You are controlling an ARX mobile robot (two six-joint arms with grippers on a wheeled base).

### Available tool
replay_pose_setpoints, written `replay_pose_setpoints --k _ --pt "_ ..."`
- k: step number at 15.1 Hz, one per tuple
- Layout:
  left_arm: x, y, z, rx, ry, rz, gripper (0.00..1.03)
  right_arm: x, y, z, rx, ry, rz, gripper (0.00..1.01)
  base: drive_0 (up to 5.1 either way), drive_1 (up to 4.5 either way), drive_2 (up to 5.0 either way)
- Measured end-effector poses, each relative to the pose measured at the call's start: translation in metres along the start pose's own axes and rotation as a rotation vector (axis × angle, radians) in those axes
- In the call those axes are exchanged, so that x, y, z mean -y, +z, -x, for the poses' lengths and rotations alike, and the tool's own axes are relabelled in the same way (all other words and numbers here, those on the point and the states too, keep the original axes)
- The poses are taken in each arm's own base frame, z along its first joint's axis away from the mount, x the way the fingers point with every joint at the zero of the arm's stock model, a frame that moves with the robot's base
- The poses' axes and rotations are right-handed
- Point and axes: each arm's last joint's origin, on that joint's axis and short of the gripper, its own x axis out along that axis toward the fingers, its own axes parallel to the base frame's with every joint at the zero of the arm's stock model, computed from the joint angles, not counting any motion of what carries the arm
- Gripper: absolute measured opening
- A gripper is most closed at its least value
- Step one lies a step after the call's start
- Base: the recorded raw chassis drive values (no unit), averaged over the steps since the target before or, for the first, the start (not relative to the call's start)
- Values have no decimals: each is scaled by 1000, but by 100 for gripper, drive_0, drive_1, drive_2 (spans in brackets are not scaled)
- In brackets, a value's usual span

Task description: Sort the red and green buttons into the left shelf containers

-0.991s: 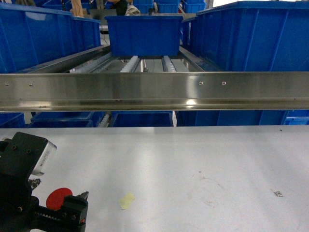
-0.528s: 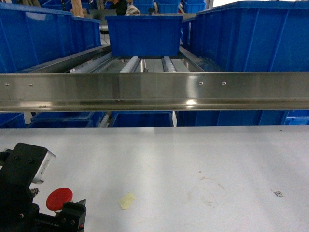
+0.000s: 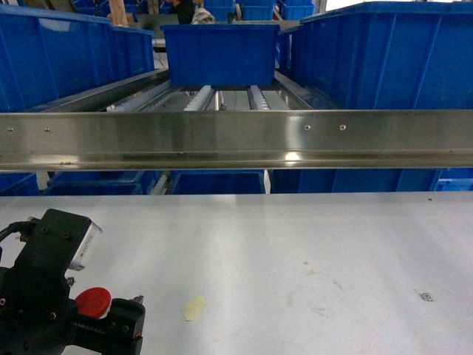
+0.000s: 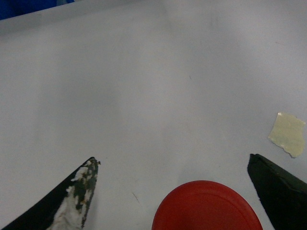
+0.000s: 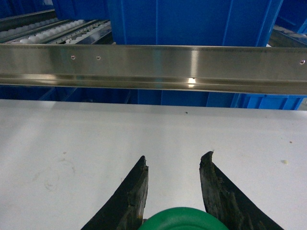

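1. Looking from the head view, the left hand (image 3: 111, 314) sat low at the near-left corner of the white surface (image 3: 295, 244), with the red button (image 3: 93, 302) between its fingers. Whether they pinched it could not be told there. The blue bins (image 3: 66, 55) stood on the roller shelf behind a steel rail (image 3: 236, 139), well apart from the button, so a carry up and over the rail appeared to be needed. The right hand was out of view.
2. Seen from the left wrist, the red cap sat between two spread fingertips (image 4: 81, 191), touching neither: the hand was open, apparently placed to straddle the button. A tape scrap (image 4: 288, 134) lay beside the right tip.
3. Seen from the right wrist, the right hand (image 5: 173, 167) faced the rail, fingers close either side of the green button (image 5: 184, 219); I judged it gripped, held ready for its bin.
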Motion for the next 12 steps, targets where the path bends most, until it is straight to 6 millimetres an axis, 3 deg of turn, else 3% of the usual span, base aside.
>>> replay_pose_setpoints --k 6,12 --pt "0 0 0 0 0 0 32 0 0 0 0 0 0 30 0 0 0" --pt "0 0 0 0 0 0 32 0 0 0 0 0 0 30 0 0 0"
